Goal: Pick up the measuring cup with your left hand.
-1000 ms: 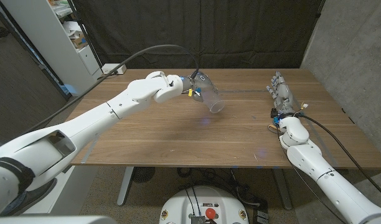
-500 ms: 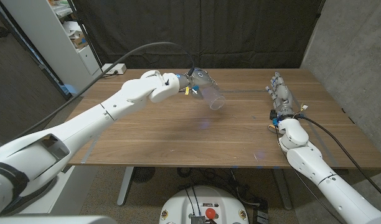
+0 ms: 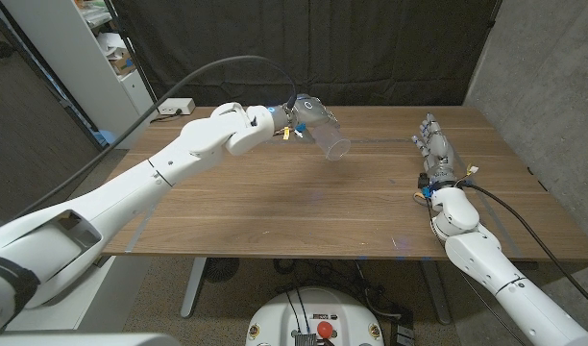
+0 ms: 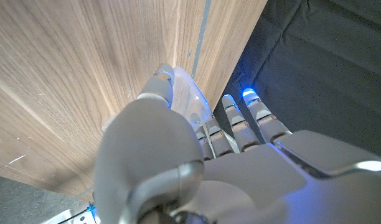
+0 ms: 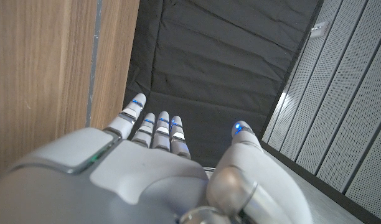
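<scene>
A clear plastic measuring cup (image 3: 324, 135) hangs in the air above the far middle of the wooden table (image 3: 304, 211), tilted with its mouth toward the near right. My left hand (image 3: 289, 120) grips it at its base. In the left wrist view the cup (image 4: 187, 102) shows as a clear curved wall between the thumb and fingers of my left hand (image 4: 197, 155). My right hand (image 3: 436, 152) stands at the table's right side with its fingers apart and straight, holding nothing. In the right wrist view my right hand (image 5: 159, 162) reaches toward a black curtain.
A black curtain (image 3: 371, 48) hangs behind the table. A grey shelf unit (image 3: 92, 48) stands at the far left, and a white power strip (image 3: 176, 107) lies at the table's far left corner. A grey wall (image 3: 539, 67) rises on the right.
My left hand has lifted the measuring cup higher. The right hand has stayed in place.
</scene>
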Robot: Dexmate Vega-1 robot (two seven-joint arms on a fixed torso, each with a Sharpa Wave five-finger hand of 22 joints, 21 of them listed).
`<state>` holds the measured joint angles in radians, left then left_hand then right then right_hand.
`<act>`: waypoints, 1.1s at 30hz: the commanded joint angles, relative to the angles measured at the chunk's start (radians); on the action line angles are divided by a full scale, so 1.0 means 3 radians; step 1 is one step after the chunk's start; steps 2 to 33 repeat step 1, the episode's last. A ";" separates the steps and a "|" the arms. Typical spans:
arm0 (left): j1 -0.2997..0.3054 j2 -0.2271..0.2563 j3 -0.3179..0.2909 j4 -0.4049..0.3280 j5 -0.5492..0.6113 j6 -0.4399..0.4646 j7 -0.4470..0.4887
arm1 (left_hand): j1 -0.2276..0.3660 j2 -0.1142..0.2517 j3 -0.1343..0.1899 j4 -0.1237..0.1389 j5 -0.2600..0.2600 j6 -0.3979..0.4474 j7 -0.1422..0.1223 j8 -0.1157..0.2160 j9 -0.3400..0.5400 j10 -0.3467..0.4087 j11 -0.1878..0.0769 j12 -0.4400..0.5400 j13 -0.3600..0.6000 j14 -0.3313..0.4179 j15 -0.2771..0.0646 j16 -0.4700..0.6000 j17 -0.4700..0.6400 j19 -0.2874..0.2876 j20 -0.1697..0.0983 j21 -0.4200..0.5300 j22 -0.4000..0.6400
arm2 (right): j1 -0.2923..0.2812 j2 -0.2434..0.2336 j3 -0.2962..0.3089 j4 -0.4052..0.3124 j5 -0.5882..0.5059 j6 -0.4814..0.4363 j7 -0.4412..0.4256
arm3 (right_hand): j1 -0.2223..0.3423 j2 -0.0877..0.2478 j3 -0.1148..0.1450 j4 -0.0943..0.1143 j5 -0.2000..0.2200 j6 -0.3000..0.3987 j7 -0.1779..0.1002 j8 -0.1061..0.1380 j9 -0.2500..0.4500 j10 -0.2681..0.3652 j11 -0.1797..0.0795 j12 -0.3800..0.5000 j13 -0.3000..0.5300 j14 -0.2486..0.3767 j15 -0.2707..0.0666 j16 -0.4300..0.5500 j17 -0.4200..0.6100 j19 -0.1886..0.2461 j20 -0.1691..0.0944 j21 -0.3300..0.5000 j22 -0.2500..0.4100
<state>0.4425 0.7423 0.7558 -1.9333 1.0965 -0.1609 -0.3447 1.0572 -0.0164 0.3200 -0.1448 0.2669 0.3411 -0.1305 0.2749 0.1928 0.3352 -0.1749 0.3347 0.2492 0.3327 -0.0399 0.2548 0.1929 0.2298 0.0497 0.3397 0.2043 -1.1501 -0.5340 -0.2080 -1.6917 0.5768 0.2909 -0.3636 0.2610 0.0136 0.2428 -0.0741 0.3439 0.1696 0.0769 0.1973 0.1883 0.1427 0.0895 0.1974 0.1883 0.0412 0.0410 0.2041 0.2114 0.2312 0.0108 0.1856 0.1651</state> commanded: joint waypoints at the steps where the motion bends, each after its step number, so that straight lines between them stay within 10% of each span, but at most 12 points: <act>1: 0.0096 0.0062 -0.0186 -0.0235 0.0030 0.0100 0.0025 | -0.0007 0.0051 0.0009 0.0017 0.0009 -0.0002 -0.0005 -0.0014 0.0009 -0.0013 -0.0007 -0.0023 0.0017 0.0008 -0.0265 -0.0006 0.0010 0.0016 -0.0021 0.0000 0.0007 | -0.0113 -0.0004 0.0059 -0.0102 -0.0008 0.0034 -0.0038 | -0.0001 -0.0007 -0.0016 -0.0002 -0.0010 0.0012 -0.0003 0.0001 0.0006 0.0017 0.0002 0.0002 0.0010 0.0036 -0.0008 0.0016 0.0005 -0.0004 0.0004 0.0014 0.0016; 33: 0.0096 0.0062 -0.0186 -0.0235 0.0030 0.0100 0.0025 | -0.0007 0.0051 0.0009 0.0017 0.0009 -0.0002 -0.0005 -0.0014 0.0009 -0.0013 -0.0007 -0.0023 0.0017 0.0008 -0.0265 -0.0006 0.0010 0.0016 -0.0021 0.0000 0.0007 | -0.0113 -0.0004 0.0059 -0.0102 -0.0008 0.0034 -0.0038 | -0.0001 -0.0007 -0.0016 -0.0002 -0.0010 0.0012 -0.0003 0.0001 0.0006 0.0017 0.0002 0.0002 0.0010 0.0036 -0.0008 0.0016 0.0005 -0.0004 0.0004 0.0014 0.0016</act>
